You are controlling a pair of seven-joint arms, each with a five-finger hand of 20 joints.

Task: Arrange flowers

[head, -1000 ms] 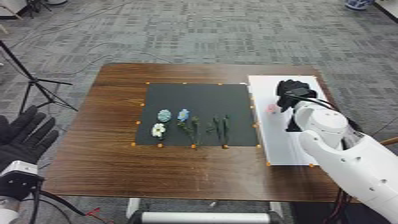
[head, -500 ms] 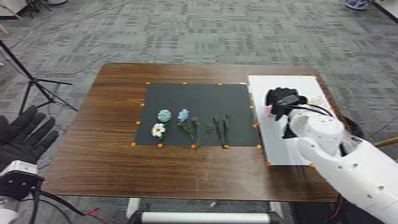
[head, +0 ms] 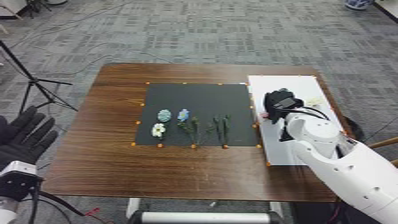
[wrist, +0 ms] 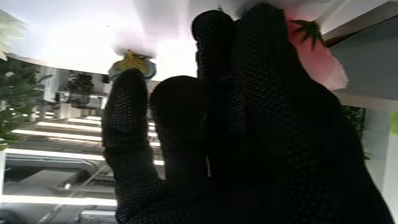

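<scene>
One pink flower (wrist: 324, 65) is what I am busy with — I judge the step to be grasping it on the white board (head: 282, 154). It is just beside my right robot hand (head: 281, 101), near the board's edge next to the black mat (head: 195, 95). That hand is low over the board, fingers curled and partly closed; whether it bears on the bloom, I cannot tell. Next I should grip the flower gently, then lift it clear without dragging its petals. The white flower (head: 158, 130) and green stems (head: 222, 131) lie on the mat — probably mine to arrange later. My left robot hand (head: 25, 140) is open beside the tabletop (head: 160, 175).
</scene>
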